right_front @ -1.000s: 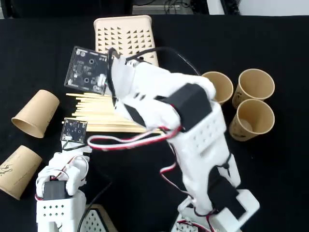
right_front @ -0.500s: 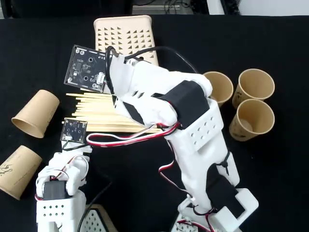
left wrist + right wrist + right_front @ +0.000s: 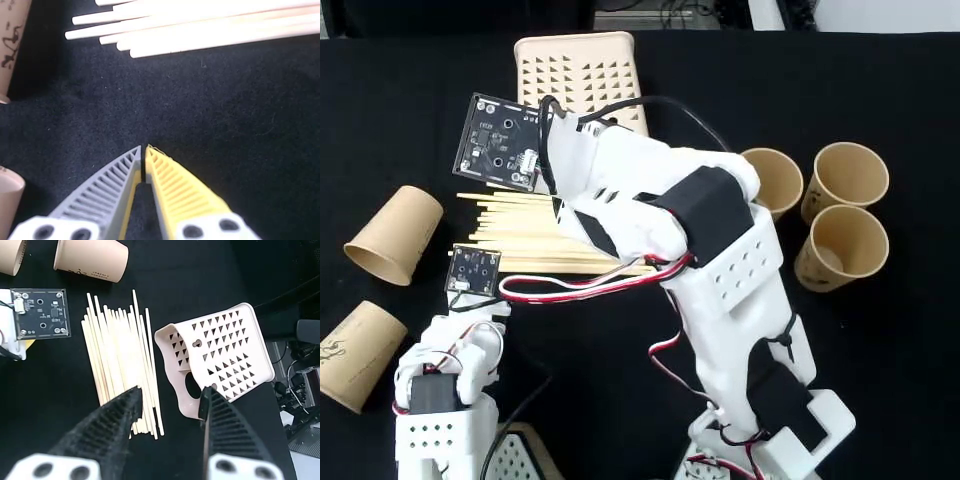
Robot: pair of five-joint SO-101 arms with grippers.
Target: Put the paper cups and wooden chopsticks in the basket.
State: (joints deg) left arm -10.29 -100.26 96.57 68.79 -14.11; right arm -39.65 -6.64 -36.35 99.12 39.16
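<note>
The right gripper (image 3: 171, 392), jaws spread beside the basket (image 3: 225, 360), should be lowered squarely across the chopsticks (image 3: 120, 365) — left gripper (image 3: 144, 150) closed, empty.

The black fabric-covered table (image 3: 900, 380) carries a spread of pale wooden chopsticks (image 3: 510, 212), a cream perforated plastic basket (image 3: 578, 70), apparently tipped over, and five tan paper cups (image 3: 395, 235).
</note>
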